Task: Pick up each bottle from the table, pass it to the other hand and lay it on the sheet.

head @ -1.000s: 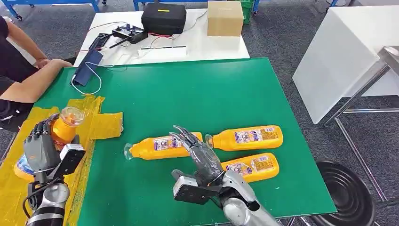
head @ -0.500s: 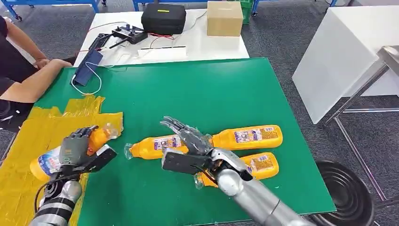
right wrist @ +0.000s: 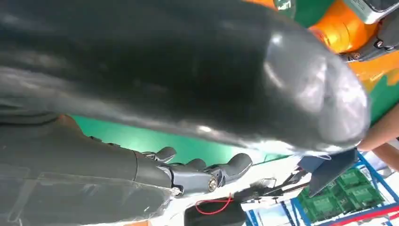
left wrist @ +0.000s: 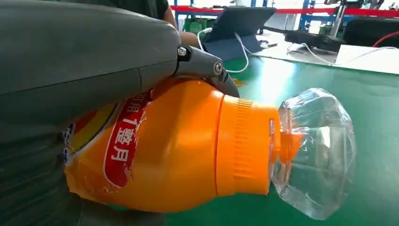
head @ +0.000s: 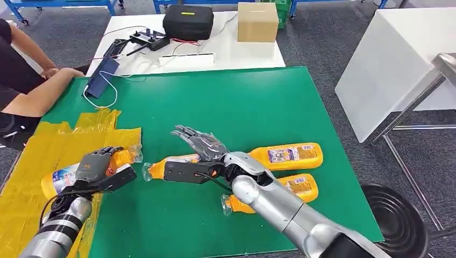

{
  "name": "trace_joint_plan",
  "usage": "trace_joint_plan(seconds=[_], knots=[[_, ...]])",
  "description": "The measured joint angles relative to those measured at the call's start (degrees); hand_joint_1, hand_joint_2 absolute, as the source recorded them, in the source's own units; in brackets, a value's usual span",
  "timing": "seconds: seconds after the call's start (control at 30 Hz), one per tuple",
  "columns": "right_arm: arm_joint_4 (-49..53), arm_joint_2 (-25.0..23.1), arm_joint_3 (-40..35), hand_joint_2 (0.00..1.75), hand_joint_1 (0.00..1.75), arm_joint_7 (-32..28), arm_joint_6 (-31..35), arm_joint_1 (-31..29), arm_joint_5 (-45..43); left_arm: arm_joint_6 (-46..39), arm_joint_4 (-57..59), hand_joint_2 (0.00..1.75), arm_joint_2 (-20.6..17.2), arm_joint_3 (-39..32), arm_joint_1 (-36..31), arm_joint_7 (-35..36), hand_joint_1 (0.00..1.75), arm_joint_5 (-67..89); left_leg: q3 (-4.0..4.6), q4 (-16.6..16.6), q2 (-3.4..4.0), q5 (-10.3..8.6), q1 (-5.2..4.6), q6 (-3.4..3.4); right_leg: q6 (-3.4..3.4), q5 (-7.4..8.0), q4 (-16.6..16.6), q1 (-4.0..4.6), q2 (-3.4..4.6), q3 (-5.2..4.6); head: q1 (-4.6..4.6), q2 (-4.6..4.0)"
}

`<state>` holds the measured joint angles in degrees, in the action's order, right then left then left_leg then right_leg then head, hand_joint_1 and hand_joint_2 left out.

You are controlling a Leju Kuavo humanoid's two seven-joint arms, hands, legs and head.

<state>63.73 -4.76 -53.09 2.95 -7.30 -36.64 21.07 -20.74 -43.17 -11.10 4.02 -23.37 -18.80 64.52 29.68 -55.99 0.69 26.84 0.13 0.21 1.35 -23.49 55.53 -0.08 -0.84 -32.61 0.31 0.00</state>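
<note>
My left hand (head: 99,167) grips an orange bottle (head: 60,178) with a clear cap (head: 135,155), held almost flat just over the yellow sheet (head: 32,153). The left wrist view shows the same bottle (left wrist: 188,150) in the hand's grasp. My right hand (head: 200,144) hovers with fingers spread above a second bottle (head: 161,167) lying on the green table (head: 226,102), holding nothing. Its fingers (right wrist: 202,173) show apart in the right wrist view. Two more bottles lie to the right: one (head: 285,155) beside my forearm, another (head: 298,186) partly under it.
A person's arm (head: 32,94) rests at the table's left edge. A blue pouch (head: 100,77) with a white cable lies on the far left corner. Behind stands a white table with a black case (head: 187,21) and a cardboard box (head: 258,20). A black stool (head: 400,220) stands at the right.
My left hand has tipped its bottle from a slant to nearly flat and lowered it to the sheet. My right hand has swung left, over the leftmost bottle on the table.
</note>
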Motion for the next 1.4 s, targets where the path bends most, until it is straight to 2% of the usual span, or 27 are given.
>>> trace_joint_plan(seconds=[0.03, 0.07, 0.2, 0.33, 0.5, 1.0, 1.23, 1.4], knots=[[-0.3, 0.0, -0.1, 0.0, 0.0, 0.0, 0.0, -0.1, 0.0, 0.0, 0.2, 1.75, -0.1, 0.2, -0.1, 0.0, 1.71, 0.0, 0.0, 0.0, -0.01, -0.02, 0.0, 0.01, 0.0, 0.0, 0.0, 0.0, -0.01, 0.0, -0.02, 0.0], [-0.6, 0.0, -0.2, 1.75, 0.0, 0.0, 0.0, -0.3, 0.0, 0.0, 0.4, 1.75, -0.1, 0.3, -0.2, -0.1, 0.0, 0.0, 0.0, 0.0, -0.01, -0.03, 0.0, 0.02, 0.0, 0.0, 0.0, 0.0, -0.01, 0.0, 0.0, 0.0], [-1.9, -0.4, -0.6, 1.75, 0.0, 0.5, -0.2, -1.2, 0.0, 0.5, 1.1, 1.75, -0.2, 0.6, -0.8, -1.2, 0.0, -1.8, -0.01, 0.0, -0.01, -0.05, 0.0, 0.0, -0.01, 0.01, 0.1, 0.01, -0.02, -0.01, 0.0, 0.0], [-4.6, -1.2, -1.0, 1.75, 0.0, 1.0, -1.1, -2.4, 0.4, 3.6, 1.6, 1.75, -0.2, 0.8, -1.6, -1.2, 0.0, -4.5, 0.01, 0.0, -0.01, -0.07, 0.01, -0.02, -0.02, 0.02, 0.1, 0.01, -0.02, -0.01, 0.02, 0.0], [-8.9, -1.2, -1.7, 1.75, 0.0, 1.0, -1.7, -2.9, 1.2, 8.9, 1.7, 1.75, -0.8, 0.9, -1.8, -4.5, 0.0, -10.2, 0.03, 0.0, -0.02, -0.06, 0.0, -0.02, 0.0, 0.01, 0.1, 0.0, -0.02, -0.02, 0.02, 0.0], [-14.5, 5.2, -1.2, 1.75, 0.0, -0.7, -1.7, -2.0, 4.7, 21.7, -8.0, 1.75, -5.7, 0.1, 5.2, -11.4, 0.0, -23.5, 0.06, 0.0, 0.04, -0.05, -0.03, -0.02, 0.0, 0.01, 0.1, 0.0, 0.0, -0.14, 0.0, 0.0], [-15.8, 6.4, 0.3, 1.75, 0.0, -1.3, -0.4, -1.1, 7.0, 31.7, -14.8, 1.75, -4.8, -3.8, 8.6, -15.9, 0.0, -38.3, 0.2, 0.0, 0.05, -0.06, -0.03, -0.02, -0.01, 0.02, 0.1, 0.0, 0.02, -0.25, 0.0, 0.0], [-17.4, 5.4, 1.5, 1.75, 0.0, -1.3, 2.8, -0.9, 9.9, 33.8, -20.0, 1.75, -2.9, -5.3, 9.5, -15.3, 0.0, -40.5, 0.25, 0.0, 0.06, -0.05, -0.04, -0.01, 0.0, 0.02, 0.1, -0.02, 0.03, -0.28, 0.0, 0.0]])
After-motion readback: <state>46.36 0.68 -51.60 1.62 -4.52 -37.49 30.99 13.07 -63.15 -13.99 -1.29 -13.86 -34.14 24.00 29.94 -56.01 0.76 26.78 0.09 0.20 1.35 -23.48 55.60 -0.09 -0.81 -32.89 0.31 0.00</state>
